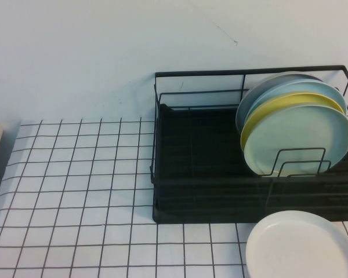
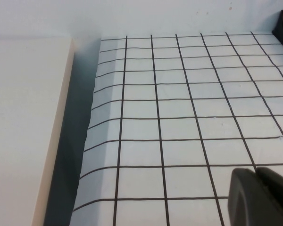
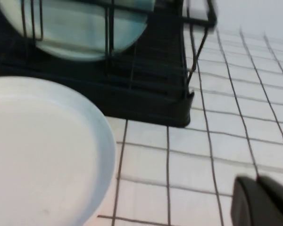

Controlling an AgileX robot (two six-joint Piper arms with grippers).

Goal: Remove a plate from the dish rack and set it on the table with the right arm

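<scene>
Since the plate (image 1: 301, 246) lay flat on the bench (image 1: 75, 191) before the rack (image 1: 197, 197), both pincers sat clear; their spread I cannot tell.

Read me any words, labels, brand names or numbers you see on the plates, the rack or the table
None: no readable text in any view.
The white plate, flat on the table before the dish rack, is blank.
The plates standing in the rack carry no marks.
The left hand and right hand show as plain black parts above the grid.
</scene>
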